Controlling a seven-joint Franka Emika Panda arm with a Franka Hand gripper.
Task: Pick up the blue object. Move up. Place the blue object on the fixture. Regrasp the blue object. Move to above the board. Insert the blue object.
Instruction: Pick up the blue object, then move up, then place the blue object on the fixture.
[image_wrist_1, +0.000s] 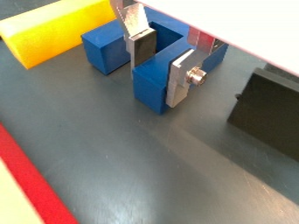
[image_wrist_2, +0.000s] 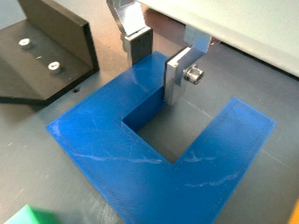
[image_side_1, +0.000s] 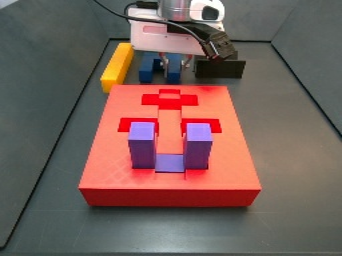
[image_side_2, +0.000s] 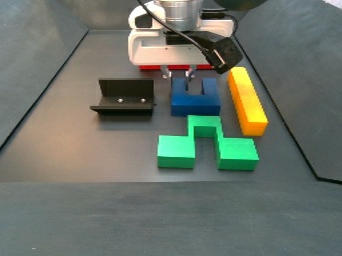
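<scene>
I've got the gripper low over the blue object, fingers clamped on one prong, block flat on the floor beside the fixture, so the rest of the task remains.

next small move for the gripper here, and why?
Probably lift the object. The gripper is already down at the blue object, which lies flat on the floor, and in both wrist views the silver fingers appear to straddle one prong, one on each side. The jaws are closed on it, squeezing. The fixture stands apart to one side, so the lift comes next.
</scene>
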